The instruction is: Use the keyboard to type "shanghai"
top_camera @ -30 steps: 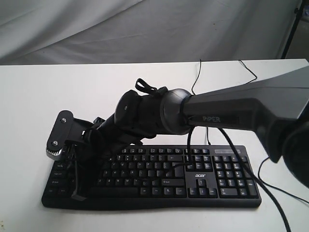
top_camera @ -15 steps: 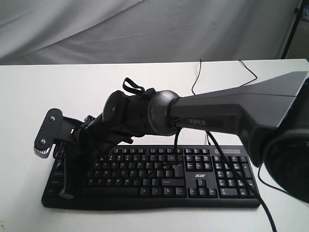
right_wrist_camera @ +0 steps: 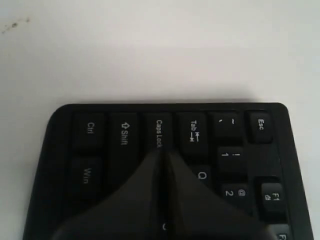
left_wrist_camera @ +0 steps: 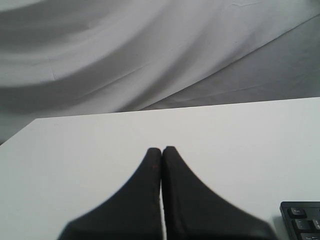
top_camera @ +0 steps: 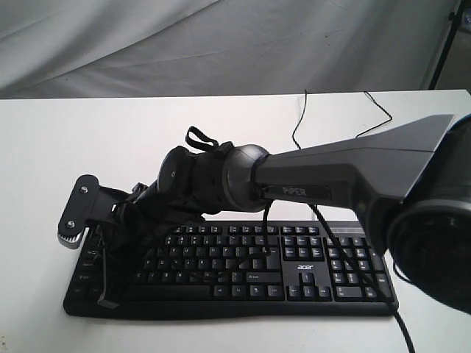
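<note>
On the white desk [top_camera: 88, 147]: wide black plastic full-size keyboard [top_camera: 309, 272] with number pad and white "acer" logo. Lies flat near the front edge, long side across the exterior view. Thin black cable [top_camera: 298, 121] leaves its back edge toward the grey cloth backdrop [top_camera: 221, 44].
Right gripper [right_wrist_camera: 162, 152]: reaches across the middle to the keyboard's left end, pointing down at the keys. Its dark grey arm marked "PIPER" [top_camera: 346, 176] spans above the letter block.
Right fingers [right_wrist_camera: 135, 200]: pressed together, nothing between them. Likely kept closed to make one narrow tip that hits a single key.
Tip position: at the inner edge of the Caps Lock key [right_wrist_camera: 158, 132], with the Q key [right_wrist_camera: 202, 176] just beside. The home-row letters next to Caps Lock are hidden under the fingers.
Contact: cannot tell whether the tip touches a keycap or hangs just above it.
Left gripper [left_wrist_camera: 161, 149]: fingers closed, empty, over bare desk. One keyboard corner shows at the frame edge, apart from the tip. Looks parked out of the way.
Step (judgement): lining up on a left home-row key, probably "s" or "a"; how many letters are already typed is not visible.
Risk (judgement): the tip sits near Caps Lock, so a small offset would press the wrong key.
</note>
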`<state>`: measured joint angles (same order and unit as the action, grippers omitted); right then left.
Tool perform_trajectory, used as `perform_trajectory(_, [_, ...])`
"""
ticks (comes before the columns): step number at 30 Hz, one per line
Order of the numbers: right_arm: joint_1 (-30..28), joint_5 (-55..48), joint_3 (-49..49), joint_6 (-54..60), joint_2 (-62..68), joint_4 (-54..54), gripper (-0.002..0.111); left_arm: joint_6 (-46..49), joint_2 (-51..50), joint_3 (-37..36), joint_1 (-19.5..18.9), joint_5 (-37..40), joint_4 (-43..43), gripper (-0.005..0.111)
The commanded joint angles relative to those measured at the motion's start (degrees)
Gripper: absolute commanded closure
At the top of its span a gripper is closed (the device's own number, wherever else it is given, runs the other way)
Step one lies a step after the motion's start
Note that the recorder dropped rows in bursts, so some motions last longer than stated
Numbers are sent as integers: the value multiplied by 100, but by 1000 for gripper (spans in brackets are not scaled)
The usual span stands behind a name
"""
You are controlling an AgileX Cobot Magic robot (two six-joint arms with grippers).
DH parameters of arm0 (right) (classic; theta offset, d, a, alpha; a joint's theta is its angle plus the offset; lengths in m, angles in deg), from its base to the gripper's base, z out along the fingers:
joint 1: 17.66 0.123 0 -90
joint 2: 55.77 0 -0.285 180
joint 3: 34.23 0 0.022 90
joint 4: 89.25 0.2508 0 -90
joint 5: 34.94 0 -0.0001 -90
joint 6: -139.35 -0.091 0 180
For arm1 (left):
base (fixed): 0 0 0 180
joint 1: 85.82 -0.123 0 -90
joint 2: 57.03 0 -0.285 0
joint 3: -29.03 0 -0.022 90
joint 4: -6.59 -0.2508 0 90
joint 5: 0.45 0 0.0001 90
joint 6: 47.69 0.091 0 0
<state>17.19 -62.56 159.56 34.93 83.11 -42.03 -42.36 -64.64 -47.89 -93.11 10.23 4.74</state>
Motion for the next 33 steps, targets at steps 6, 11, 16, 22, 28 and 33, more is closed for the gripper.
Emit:
perform_trajectory(6, [-6, 22, 39, -8, -19, -42, 108, -16, -18, -29, 22, -17, 3, 106])
perform_trajectory(11, [-6, 22, 39, -8, 21, -63, 108, -16, -18, -29, 22, -17, 3, 106])
perform_trajectory(16, [-15, 64, 39, -8, 111, -80, 108, -16, -18, -29, 22, -17, 3, 106])
perform_trajectory(22, [-15, 4, 39, -8, -45, -108, 108, -16, -18, -29, 22, -17, 3, 106])
perform_trajectory(28, [-15, -205, 39, -24, -337, -186, 108, -16, -18, -29, 22, -17, 3, 106])
perform_trajectory(33, [-39, -217, 39, -275, -353, -512, 108, -16, -18, -29, 22, -17, 3, 106])
